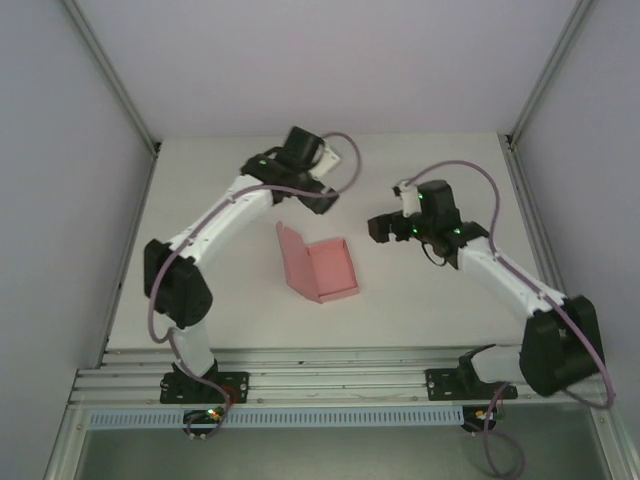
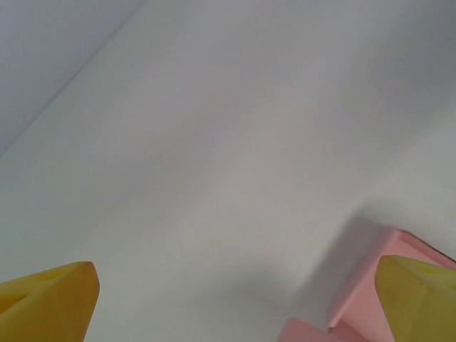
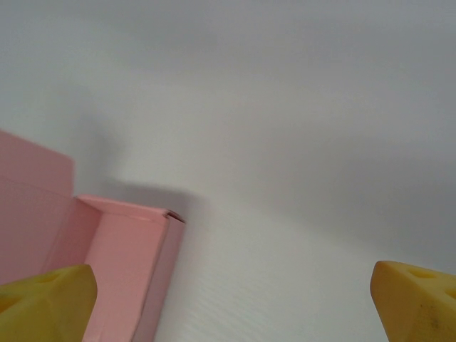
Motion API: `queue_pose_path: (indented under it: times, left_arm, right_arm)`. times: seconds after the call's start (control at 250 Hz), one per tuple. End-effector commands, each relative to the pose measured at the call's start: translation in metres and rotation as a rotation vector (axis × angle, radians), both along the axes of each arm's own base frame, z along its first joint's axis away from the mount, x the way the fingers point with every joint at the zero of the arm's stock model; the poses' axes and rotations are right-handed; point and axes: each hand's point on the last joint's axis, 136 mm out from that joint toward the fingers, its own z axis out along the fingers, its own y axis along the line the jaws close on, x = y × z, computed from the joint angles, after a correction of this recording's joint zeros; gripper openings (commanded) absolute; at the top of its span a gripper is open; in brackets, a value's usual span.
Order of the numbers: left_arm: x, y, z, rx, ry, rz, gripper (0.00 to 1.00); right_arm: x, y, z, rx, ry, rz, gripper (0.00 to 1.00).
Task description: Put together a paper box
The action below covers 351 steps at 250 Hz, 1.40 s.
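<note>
Pale pink thin-card paper box (image 1: 322,270) lies at the middle of the white surface (image 1: 220,300) in the top view, a shallow rectangular tray with one flap raised along its left side. The left gripper (image 1: 320,200) hangs at upper centre, just beyond the box and apart from it. The right gripper (image 1: 381,230) hangs to the box's right, also apart. Both are open, their yellow fingers (image 2: 50,303) spread wide. In the left wrist view a box corner sits at lower right, partly behind a fingertip. Pale grey walls (image 1: 60,150) enclose the surface, and a ribbed metal rail (image 1: 330,385) crosses the bottom of the frame.
</note>
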Motion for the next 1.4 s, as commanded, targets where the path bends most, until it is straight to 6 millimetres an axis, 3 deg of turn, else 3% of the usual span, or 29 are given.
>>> queue_pose_path:
  times: [0.0, 0.108, 0.216, 0.375, 0.463, 0.627, 0.751, 0.939, 1.15, 1.274, 1.398]
  left_arm:
    - [0.006, 0.059, -0.009, -0.119, 0.068, 0.293, 1.0]
    - [-0.005, 0.11, -0.021, -0.178, 0.086, 0.454, 1.0]
    - [-0.021, 0.148, -0.03, -0.204, 0.085, 0.559, 1.0]
    - [-0.052, 0.172, -0.041, -0.193, 0.09, 0.62, 1.0]
    - [-0.066, 0.181, -0.046, -0.18, 0.091, 0.638, 1.0]
    - [-0.082, 0.188, -0.048, -0.168, 0.093, 0.642, 1.0]
    - [-0.088, 0.188, -0.047, -0.187, 0.085, 0.633, 1.0]
    - [-0.092, 0.184, -0.046, -0.209, 0.1, 0.608, 1.0]
    - [-0.096, 0.181, -0.046, -0.224, 0.107, 0.589, 1.0]
    - [-0.097, 0.181, -0.046, -0.224, 0.107, 0.593, 1.0]
    - [-0.096, 0.184, -0.048, -0.22, 0.101, 0.612, 1.0]
  right_arm:
    - [-0.02, 0.056, -0.016, -0.126, -0.011, 0.411, 1.0]
    - [-0.034, 0.094, -0.041, -0.348, -0.013, 0.693, 0.98]
    - [-0.021, 0.122, -0.053, -0.465, -0.057, 0.79, 0.98]
    - [0.005, 0.137, -0.071, -0.522, -0.028, 0.827, 0.95]
    - [0.003, 0.14, -0.088, -0.545, 0.045, 0.897, 0.92]
    - [0.001, 0.141, -0.112, -0.584, 0.168, 0.952, 0.86]
    - [0.018, 0.144, -0.123, -0.61, 0.156, 0.906, 0.81]
    - [0.035, 0.155, -0.134, -0.604, 0.139, 0.856, 0.65]
    - [0.041, 0.158, -0.137, -0.592, 0.141, 0.795, 0.33]
    - [0.05, 0.153, -0.131, -0.586, 0.141, 0.669, 0.26]
    - [0.068, 0.132, -0.124, -0.594, 0.17, 0.38, 0.19]
